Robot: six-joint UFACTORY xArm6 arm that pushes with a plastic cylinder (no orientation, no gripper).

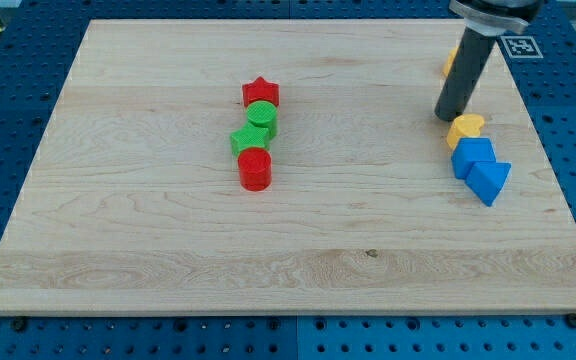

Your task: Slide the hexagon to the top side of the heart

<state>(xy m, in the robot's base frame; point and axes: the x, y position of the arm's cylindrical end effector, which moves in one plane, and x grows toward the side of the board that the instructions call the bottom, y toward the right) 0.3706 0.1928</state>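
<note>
A yellow heart [465, 129] lies near the board's right edge. A yellow block [449, 64], seemingly the hexagon, shows only as a sliver above it, mostly hidden behind my dark rod. My tip [449, 118] rests on the board just left of the heart's upper left side, close to it or touching it. It stands below the hidden yellow block.
A blue cube [473, 154] and a blue triangle [489, 181] sit just below the heart. Near the board's middle is a cluster: a red star [261, 92], a green round block [262, 117], a green star [245, 140] and a red round block [255, 170]. The wooden board [168, 250] lies on a blue pegboard.
</note>
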